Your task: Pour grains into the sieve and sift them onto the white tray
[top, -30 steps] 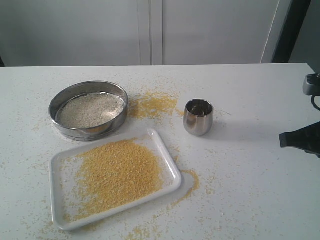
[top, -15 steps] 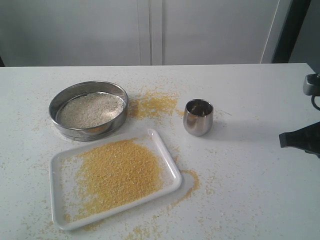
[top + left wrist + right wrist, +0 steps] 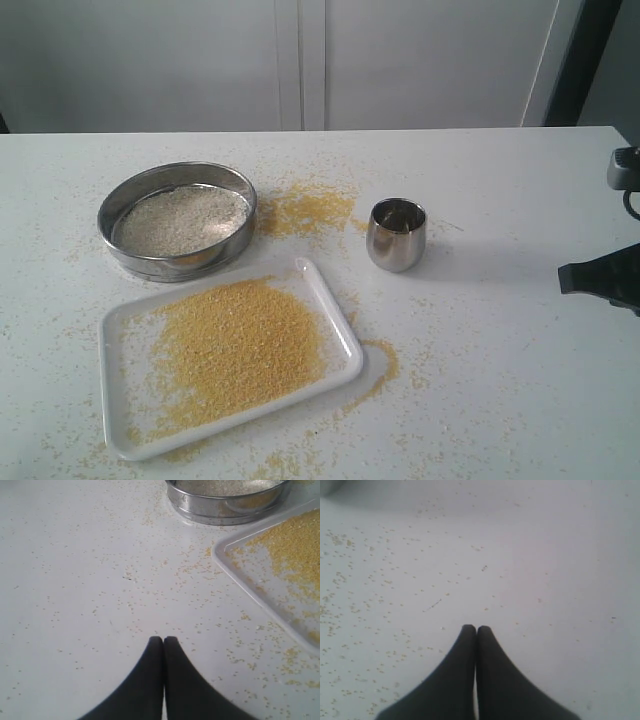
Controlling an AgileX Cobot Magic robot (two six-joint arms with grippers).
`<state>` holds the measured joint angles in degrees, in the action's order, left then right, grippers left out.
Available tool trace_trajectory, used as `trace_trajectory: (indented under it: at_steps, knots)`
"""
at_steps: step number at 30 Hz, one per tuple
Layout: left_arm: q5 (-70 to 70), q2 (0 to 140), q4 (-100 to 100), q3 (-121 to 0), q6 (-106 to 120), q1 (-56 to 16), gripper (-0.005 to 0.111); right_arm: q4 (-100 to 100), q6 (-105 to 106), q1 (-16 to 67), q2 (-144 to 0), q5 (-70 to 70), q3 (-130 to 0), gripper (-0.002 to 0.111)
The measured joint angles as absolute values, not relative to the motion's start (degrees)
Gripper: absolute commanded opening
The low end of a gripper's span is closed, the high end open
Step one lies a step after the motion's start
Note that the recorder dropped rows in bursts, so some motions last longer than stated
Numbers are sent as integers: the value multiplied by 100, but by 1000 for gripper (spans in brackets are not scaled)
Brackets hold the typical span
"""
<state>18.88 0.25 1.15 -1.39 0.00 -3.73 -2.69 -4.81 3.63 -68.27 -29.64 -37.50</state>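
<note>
Exterior view: the sieve (image 3: 170, 267) stands on the table (image 3: 500, 380) at upper left. It sits just above the upper edge of the white tray (image 3: 122, 342), which lies at lower left. The grains are separated: yellow fines (image 3: 240, 345) are spread over the tray, and pale coarse grains (image 3: 180, 220) sit on the mesh. A steel cup (image 3: 396, 238) is upright at centre, apart from both; it looks empty, though its inside is not fully visible.

Left hand (image 3: 163, 640): fingers pressed together, pinching nothing, over speckled table, with the sieve wall and a tray corner ahead of it. Right hand (image 3: 476, 628): also pressed together and empty. In the exterior view it sits at the right edge, well apart from everything.

Judgement: pouring and sifting look complete, so the step in hand is parking the arms. To do it well:
- keep both hands clear of the tray rim and the sieve;
- do not drag them through the scattered grains;
- give the cup a wide berth.

Count:
- sieve: 1
- tray: 1
- cup: 1
- hands: 2
- grain sorts: 2, individual grains uncountable
- larger spill patches on the table: 2, one (image 3: 305, 208) right of the sieve and one (image 3: 380, 365) off the tray's lower right corner, plus loose scatter all round
</note>
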Motion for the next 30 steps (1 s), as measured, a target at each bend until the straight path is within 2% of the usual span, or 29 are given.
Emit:
trace_trajectory:
  at_steps: [6,30]
  knots:
    - [1394,25,102,-28,0,-373,0,-269,-481,363,-6827,-2964,-3750,0]
    - [1349,25,68,-28,0,-373,0,-269,-491,363,-6827,-2964,-3750,0]
